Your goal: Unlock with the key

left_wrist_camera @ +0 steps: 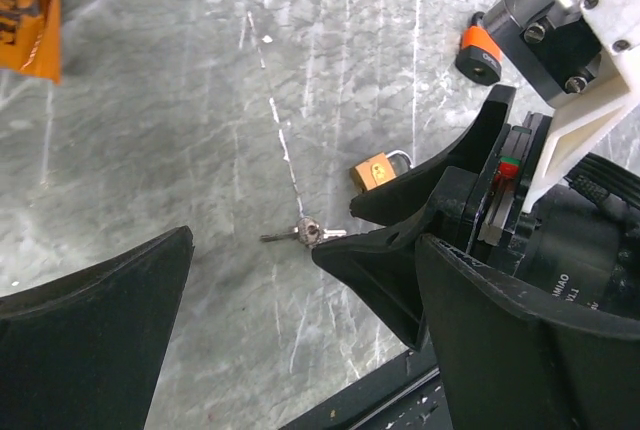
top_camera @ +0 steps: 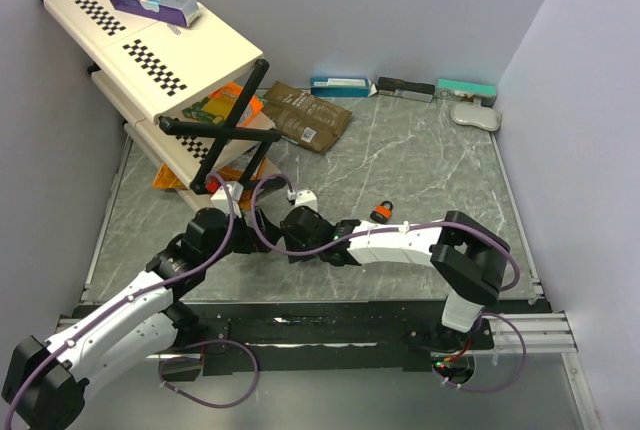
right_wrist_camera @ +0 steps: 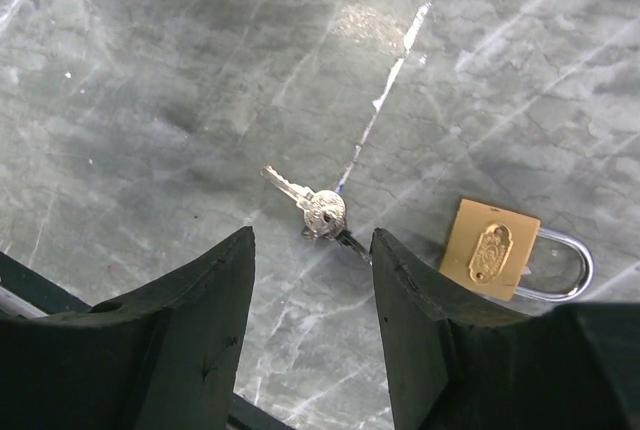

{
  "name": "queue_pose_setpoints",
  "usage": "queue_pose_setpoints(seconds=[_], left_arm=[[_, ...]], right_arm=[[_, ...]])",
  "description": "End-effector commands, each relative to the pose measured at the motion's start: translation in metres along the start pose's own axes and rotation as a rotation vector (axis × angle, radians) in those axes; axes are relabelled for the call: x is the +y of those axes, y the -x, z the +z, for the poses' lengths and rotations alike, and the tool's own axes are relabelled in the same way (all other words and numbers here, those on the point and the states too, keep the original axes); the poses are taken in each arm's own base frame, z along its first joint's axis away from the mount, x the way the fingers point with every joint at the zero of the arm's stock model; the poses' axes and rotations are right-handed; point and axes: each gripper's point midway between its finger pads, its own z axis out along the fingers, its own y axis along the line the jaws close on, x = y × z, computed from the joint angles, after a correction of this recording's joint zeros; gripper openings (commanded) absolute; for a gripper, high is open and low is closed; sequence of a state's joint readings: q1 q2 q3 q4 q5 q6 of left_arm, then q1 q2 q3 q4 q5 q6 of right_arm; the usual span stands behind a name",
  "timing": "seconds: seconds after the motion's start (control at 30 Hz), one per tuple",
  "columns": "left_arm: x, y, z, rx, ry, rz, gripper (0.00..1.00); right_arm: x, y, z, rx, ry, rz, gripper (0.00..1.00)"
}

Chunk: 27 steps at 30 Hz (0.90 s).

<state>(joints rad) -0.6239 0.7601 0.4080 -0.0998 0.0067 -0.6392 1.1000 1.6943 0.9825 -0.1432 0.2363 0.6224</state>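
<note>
A pair of silver keys (right_wrist_camera: 322, 212) lies flat on the grey marble table. A small brass padlock (right_wrist_camera: 495, 252) with a steel shackle lies just to their right, shackle closed. My right gripper (right_wrist_camera: 312, 240) is open and empty, and hovers low with its fingertips just short of the keys. In the left wrist view the keys (left_wrist_camera: 305, 234) touch or nearly touch the tip of a right gripper finger (left_wrist_camera: 385, 250), with the padlock (left_wrist_camera: 378, 168) behind. My left gripper (left_wrist_camera: 300, 300) is open and empty, close beside the right one. In the top view both grippers, left (top_camera: 222, 228) and right (top_camera: 298, 232), hide the keys and padlock.
A small orange and black object (top_camera: 381, 212) sits on the table beyond the right arm. A folding rack with checkered shelves (top_camera: 150, 40) stands at back left with a box on top and snack packets under it. A brown pouch (top_camera: 308, 115) and flat boxes (top_camera: 400, 87) lie along the back wall.
</note>
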Motion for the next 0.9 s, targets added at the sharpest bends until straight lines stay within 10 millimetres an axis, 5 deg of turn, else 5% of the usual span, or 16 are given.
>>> queue_pose_setpoints(seconds=[0.0,0.87], left_arm=[[-0.030,0.032,-0.008,-0.095,-0.085,-0.025,0.99],[-0.029,0.031,-0.006,-0.095,-0.085,-0.032,0.99]], right_arm=[[0.037,0.009,0.001,-0.026,0.081,-0.062,0.56],[0.021,-0.021,0.028,0.055,-0.045,-0.159,0.43]])
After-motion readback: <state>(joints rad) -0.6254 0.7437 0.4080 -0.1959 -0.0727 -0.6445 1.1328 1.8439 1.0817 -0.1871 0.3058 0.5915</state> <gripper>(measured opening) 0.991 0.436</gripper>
